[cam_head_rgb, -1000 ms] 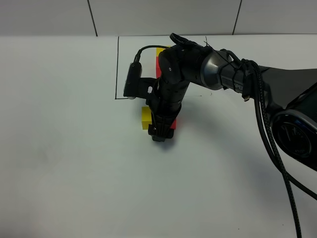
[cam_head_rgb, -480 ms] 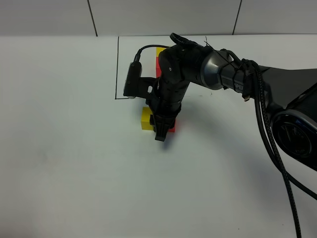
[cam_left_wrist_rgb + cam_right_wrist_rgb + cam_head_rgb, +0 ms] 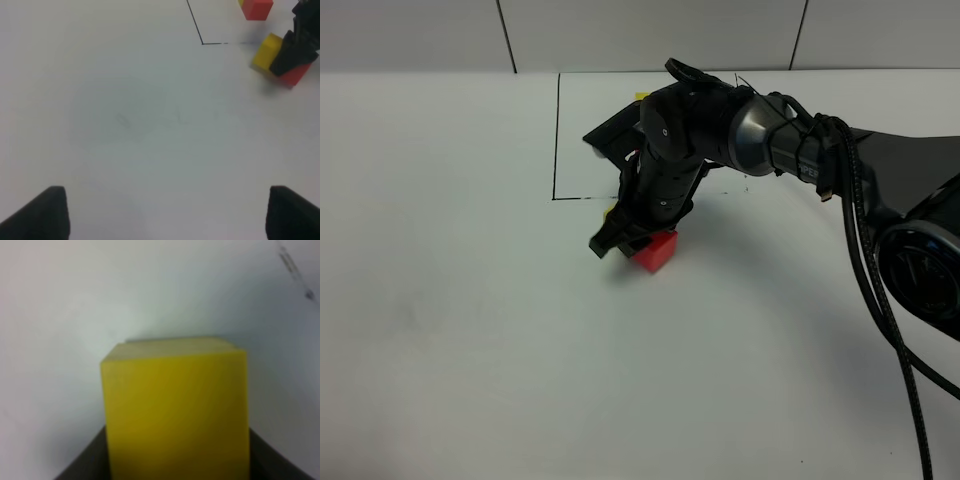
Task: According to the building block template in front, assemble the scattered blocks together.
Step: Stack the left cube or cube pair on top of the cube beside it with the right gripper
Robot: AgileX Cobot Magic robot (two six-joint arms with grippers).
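My right gripper [image 3: 612,235] reaches across to the middle of the table. In the right wrist view its dark fingers [image 3: 85,465] sit tight against both sides of the loose yellow cube [image 3: 175,405], which fills that view. In the high view the yellow cube [image 3: 611,211] is mostly hidden by the gripper. The loose red cube [image 3: 657,250] lies on the table touching it, as the left wrist view shows [image 3: 295,76]. The template is mostly hidden behind the arm, with its black outline [image 3: 558,140] and a yellow sliver [image 3: 642,97] showing. My left gripper [image 3: 165,215] is open and empty.
The white table [image 3: 470,330] runs on to the left and front. The right arm's black cable [image 3: 880,330] hangs along the right side. The template's red cube [image 3: 257,9] and the outline's corner [image 3: 201,43] show in the left wrist view.
The right wrist has turned and tilted, and its tip has swung left and a little back. The red cube has shifted and turned slightly. The yellow cube is now mostly hidden under the gripper.
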